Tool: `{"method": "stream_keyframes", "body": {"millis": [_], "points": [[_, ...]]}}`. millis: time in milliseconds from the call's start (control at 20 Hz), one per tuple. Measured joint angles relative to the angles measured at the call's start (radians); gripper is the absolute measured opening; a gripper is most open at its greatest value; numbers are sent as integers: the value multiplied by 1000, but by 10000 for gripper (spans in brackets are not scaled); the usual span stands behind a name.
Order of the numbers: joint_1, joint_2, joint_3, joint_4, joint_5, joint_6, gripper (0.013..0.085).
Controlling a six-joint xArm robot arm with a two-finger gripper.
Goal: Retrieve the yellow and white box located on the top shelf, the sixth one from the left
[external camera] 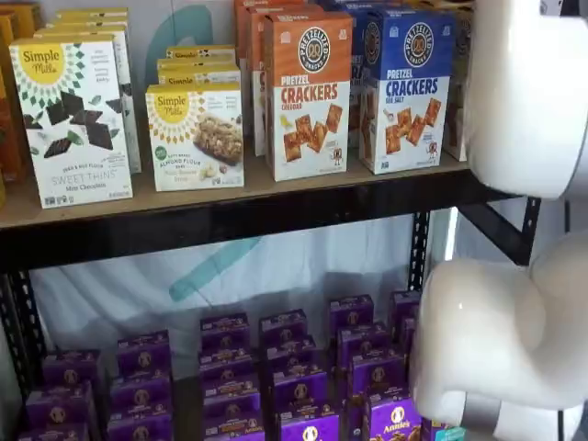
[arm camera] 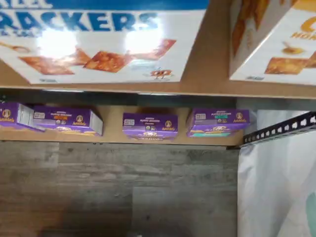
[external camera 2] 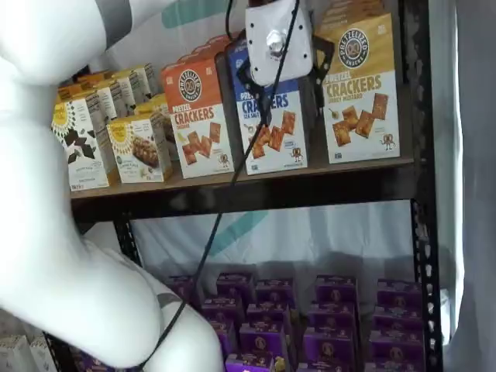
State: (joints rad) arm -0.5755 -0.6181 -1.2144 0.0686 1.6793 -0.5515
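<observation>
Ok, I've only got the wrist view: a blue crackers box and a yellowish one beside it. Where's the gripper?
Observer: In a shelf view the gripper hangs in front of the blue Pretzel Crackers box, not the yellow and white box.
Operator: Are the fingers open?
Observer: Yes, a gap shows between them, and nothing is held.
Operator: What's on the blue box's other side?
Observer: An orange Pretzel Crackers box, then Simple Mills boxes along the top shelf.
</observation>
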Motion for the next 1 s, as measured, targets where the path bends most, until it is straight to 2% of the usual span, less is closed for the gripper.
{"method": "stream_keyframes", "body": {"millis": [350, 550, 1000], "points": [[-53, 63, -55, 15, -37, -51, 850], [-82, 92, -84, 47, -53, -76, 850], [-106, 127, -134, 83, -70, -94, 850]]}}
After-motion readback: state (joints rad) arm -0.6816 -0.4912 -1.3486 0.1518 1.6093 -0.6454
